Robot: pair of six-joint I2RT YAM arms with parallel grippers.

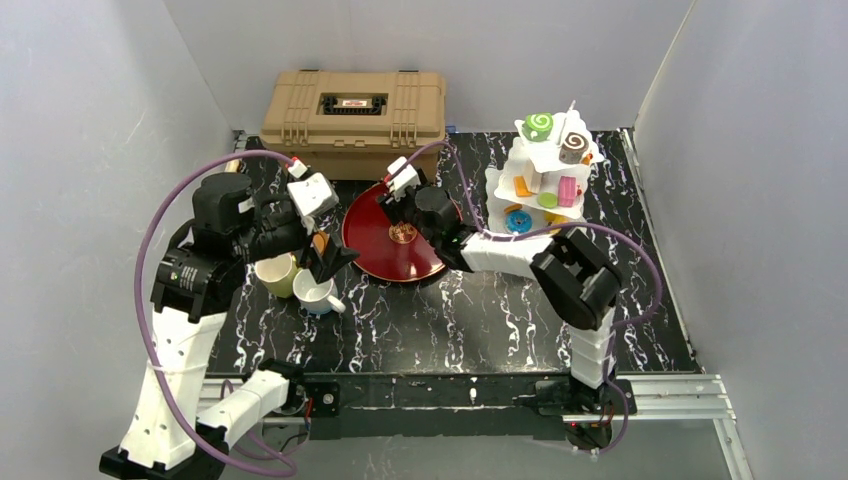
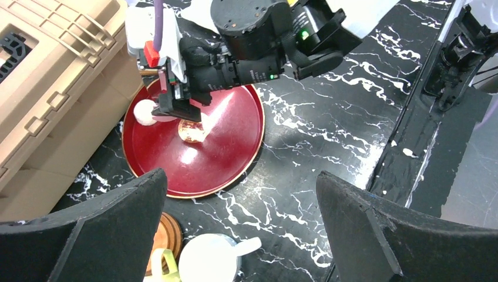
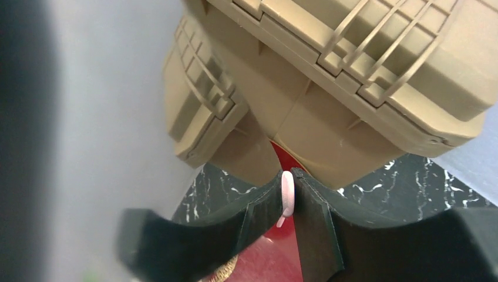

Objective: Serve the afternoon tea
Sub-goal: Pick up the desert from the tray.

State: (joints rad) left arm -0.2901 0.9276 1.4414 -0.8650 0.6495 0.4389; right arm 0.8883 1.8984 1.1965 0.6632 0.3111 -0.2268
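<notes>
Table: black marble-patterned table [image 1: 480, 310], read as a clock with my arm bases at 6.
Left gripper: the left gripper [image 2: 241, 175] hangs at about 8 o'clock. Its jaws are spread wide and hold nothing, high above the two mugs.
White mug: the white mug [image 1: 314, 292] stands upright directly below that gripper, handle toward 4 o'clock.
Yellow mug: the pale yellow mug [image 1: 274, 275] stands upright and touches the white one on its 10 o'clock side.
Coaster: a brown round coaster [image 2: 167, 235] lies flat by the mugs on their tray side, half hidden behind my left finger. I cannot tell whether it touches them.
Tray: a round red tray [image 1: 380, 255] lies flat just left of centre, with a small gold mark in its middle.
Right gripper: the right gripper [image 3: 287, 174] is over the tray's 11 o'clock rim. Its jaws are pressed onto a thin pink disc [image 3: 286, 194], which is held on edge.
Pink disc position: above the red surface, close to the toolbox front. I cannot tell whether it touches the tray.
Stand: a white tiered stand [image 1: 497, 185] at 1 o'clock carries the pastries. A green swirl roll [image 1: 538, 125] and a brown swirl roll [image 1: 573, 146] sit on top, and a blue donut [image 1: 517, 221] sits on the lowest tier.
Toolbox: the tan toolbox [image 1: 300, 110] is at 11 o'clock, shut, against the back wall.
</notes>
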